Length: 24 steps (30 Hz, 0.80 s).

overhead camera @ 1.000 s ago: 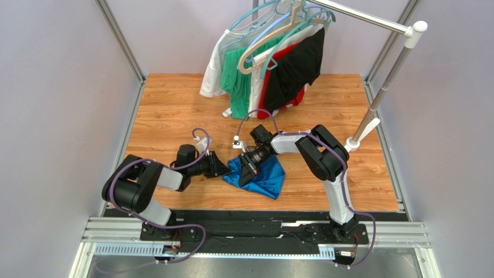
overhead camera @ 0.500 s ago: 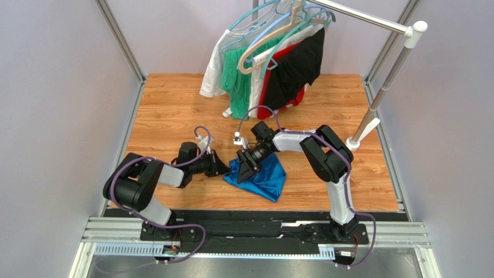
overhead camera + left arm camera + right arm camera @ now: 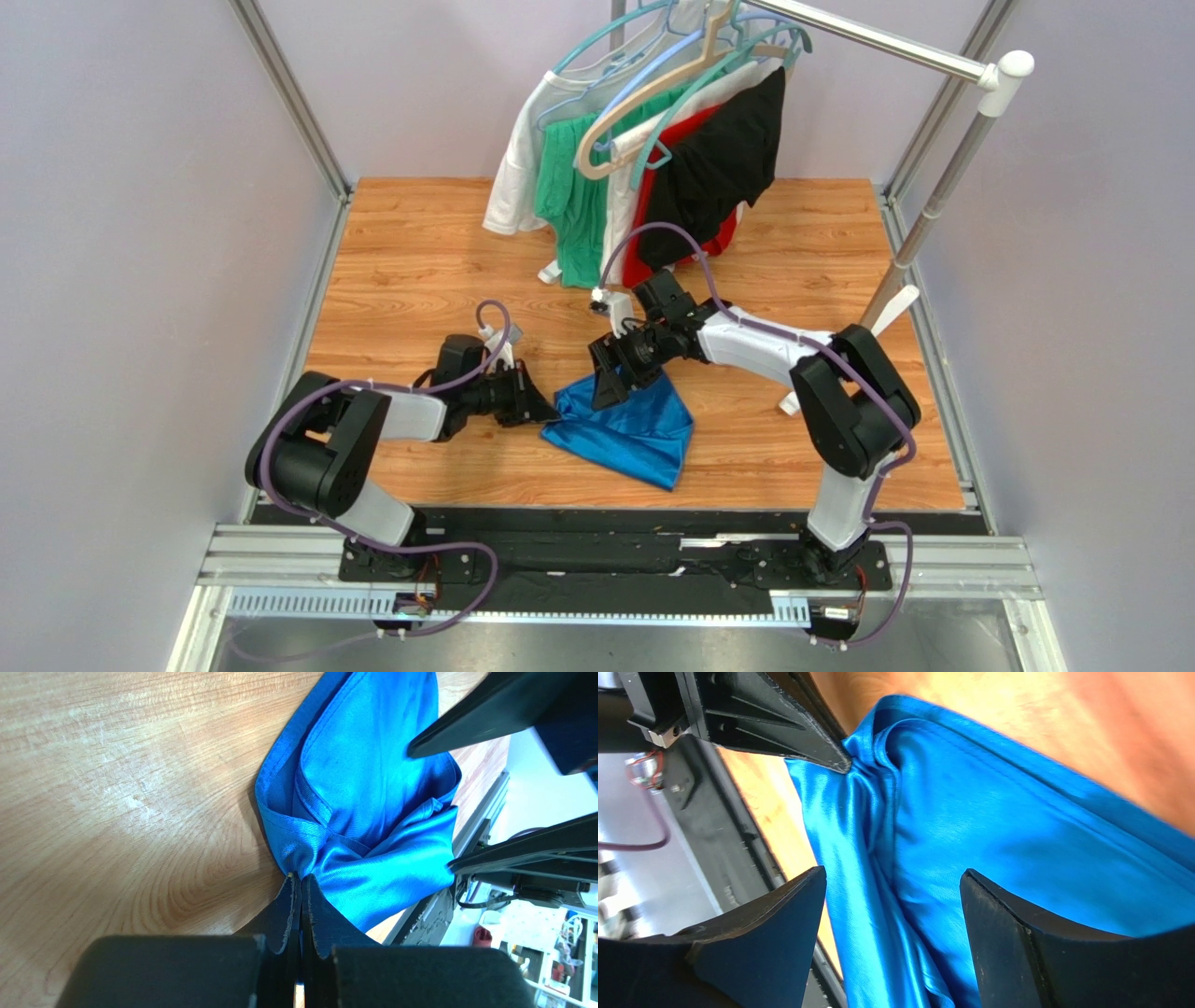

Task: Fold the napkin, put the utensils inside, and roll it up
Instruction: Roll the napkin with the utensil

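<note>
- Napkin (image 3: pixel 626 431): royal-blue, thin, shiny. Bunched in a rough wedge w/ folds, not spread flat. Lies on the wood table (image 3: pixel 407 252) near front-centre, between the two arms.
- Left tool (image 3: pixel 539 409): closed, pinching the napkin's left corner, low at table level.
- Right tool (image 3: pixel 608 384): open, spread over the napkin's far-left edge. Can't tell if it touches the cloth.
- Left wrist view: the left tool (image 3: pixel 302 879) has its pads pressed together w/ a gathered point of napkin (image 3: pixel 365 777) at the tips. A hem seam and layered folds fan out from the pinch, detail the top view doesn't give. The right tool's dark fingers (image 3: pixel 491 707) show at upper right and right, well apart.
- Right wrist view: the napkin (image 3: pixel 1018 833) fills most of the frame, w/ strong sheen and long creases running from the pinch. The right tool (image 3: pixel 892 875) has a finger at each side, w/ cloth seen between. The left tool's tip meets the cloth at upper left.
- Top view only: the napkin's whole outline, both arms, plus garments on hangers (image 3: pixel 645 168) at the table's far side, well apart from the napkin.
</note>
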### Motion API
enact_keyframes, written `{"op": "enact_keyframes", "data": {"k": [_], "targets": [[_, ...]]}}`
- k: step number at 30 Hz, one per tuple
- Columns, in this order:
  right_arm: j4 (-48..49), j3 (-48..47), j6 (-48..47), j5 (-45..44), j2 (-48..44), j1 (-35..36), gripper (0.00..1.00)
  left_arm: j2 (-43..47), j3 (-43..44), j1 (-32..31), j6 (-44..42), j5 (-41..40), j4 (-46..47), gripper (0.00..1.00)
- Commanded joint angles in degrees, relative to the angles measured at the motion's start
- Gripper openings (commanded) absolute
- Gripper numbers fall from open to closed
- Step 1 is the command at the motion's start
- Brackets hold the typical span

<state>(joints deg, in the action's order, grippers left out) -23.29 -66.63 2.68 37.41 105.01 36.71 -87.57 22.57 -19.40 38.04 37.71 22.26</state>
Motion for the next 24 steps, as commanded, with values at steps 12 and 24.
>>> {"op": "enact_keyframes", "data": {"k": [12,24], "targets": [[18.8,13.97,-4.61,-43.02,-16.51,24.88,0.77,-1.02,3.18,0.76,-1.04,-0.54,-9.95,0.0],[25.48,16.44,-9.44,-60.96,-11.67,36.86,0.78,-2.96,5.47,2.0,-1.13,0.96,-13.47,0.0]]}}
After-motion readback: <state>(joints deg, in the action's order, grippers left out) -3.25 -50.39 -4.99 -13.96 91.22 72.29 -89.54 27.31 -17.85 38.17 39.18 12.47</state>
